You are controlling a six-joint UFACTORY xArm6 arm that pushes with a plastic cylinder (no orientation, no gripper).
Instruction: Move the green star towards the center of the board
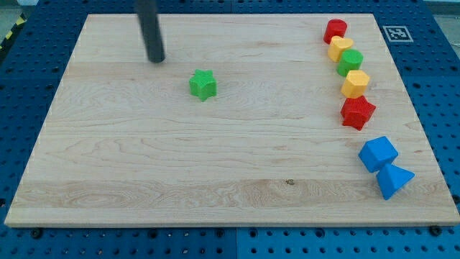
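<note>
The green star (203,85) lies on the wooden board (215,158), up and left of the board's middle. My tip (156,60) rests on the board up and to the left of the star, with a clear gap between them. The dark rod rises from the tip out of the view's top.
Along the view's right side stands a column of blocks: a red cylinder (335,30), a yellow block (341,48), a green cylinder (351,61), a yellow block (355,84), a red star (357,112). Below them lie a blue cube (378,153) and a blue triangular block (393,179).
</note>
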